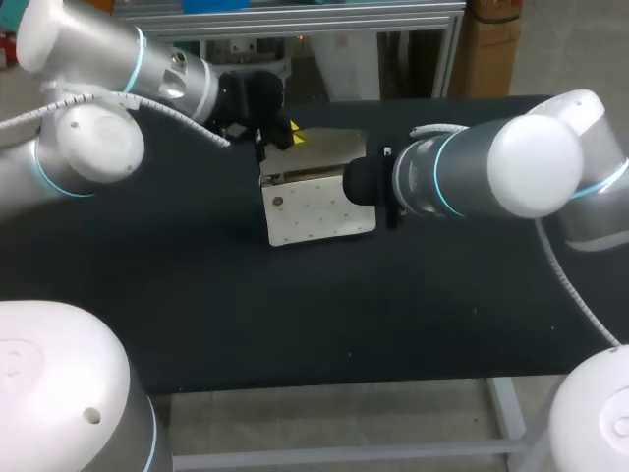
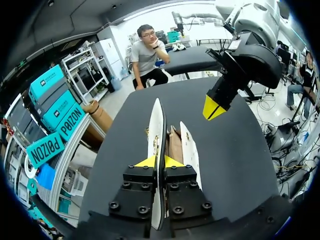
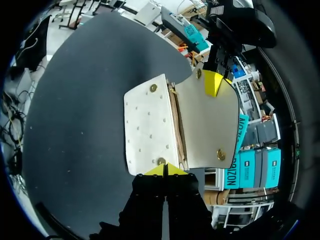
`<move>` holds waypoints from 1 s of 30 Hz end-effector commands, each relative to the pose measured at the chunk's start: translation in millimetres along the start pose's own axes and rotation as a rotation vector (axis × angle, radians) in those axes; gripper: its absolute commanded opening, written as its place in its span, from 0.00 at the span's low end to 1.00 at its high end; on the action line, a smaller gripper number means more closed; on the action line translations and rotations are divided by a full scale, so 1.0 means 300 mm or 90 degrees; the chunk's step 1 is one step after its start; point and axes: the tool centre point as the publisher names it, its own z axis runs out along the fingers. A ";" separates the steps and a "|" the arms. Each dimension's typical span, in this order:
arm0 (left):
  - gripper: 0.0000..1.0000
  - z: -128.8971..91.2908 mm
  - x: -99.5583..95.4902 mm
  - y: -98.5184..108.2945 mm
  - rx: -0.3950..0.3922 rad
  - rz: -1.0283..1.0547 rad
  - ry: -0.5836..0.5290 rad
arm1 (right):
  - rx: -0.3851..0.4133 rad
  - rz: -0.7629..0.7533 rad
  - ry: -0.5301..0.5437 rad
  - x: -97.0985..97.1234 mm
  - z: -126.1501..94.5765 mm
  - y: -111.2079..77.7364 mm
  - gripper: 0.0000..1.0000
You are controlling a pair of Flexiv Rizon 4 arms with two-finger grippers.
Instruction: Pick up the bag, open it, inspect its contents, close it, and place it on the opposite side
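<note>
Head view shows the white bag point(image 1: 314, 211) around the middle of the black table point(image 1: 197, 305), its flap point(image 1: 329, 147) lifted on the far side. Left claw point(image 2: 159, 161) pinches the flap's edge. Right claw point(image 3: 165, 169) is closed at the bag's right edge; whether it grips is unclear

Bag point(image 1: 316, 205) mid-table point(image 1: 197, 305); L gripper point(image 1: 282, 134) on rear flap point(image 1: 329, 147), R gripper point(image 1: 360, 183) at right.
</note>
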 end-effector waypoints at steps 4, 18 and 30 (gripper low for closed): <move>0.00 -0.001 -0.011 -0.021 -0.017 0.003 0.059 | 0.004 -0.004 -0.013 0.005 0.010 0.021 0.00; 0.00 0.008 -0.010 -0.049 -0.016 0.008 0.077 | -0.001 -0.010 -0.041 -0.069 0.061 0.040 0.00; 0.00 0.011 0.000 -0.055 -0.005 0.008 0.087 | -0.012 -0.007 -0.013 -0.103 0.187 0.033 0.00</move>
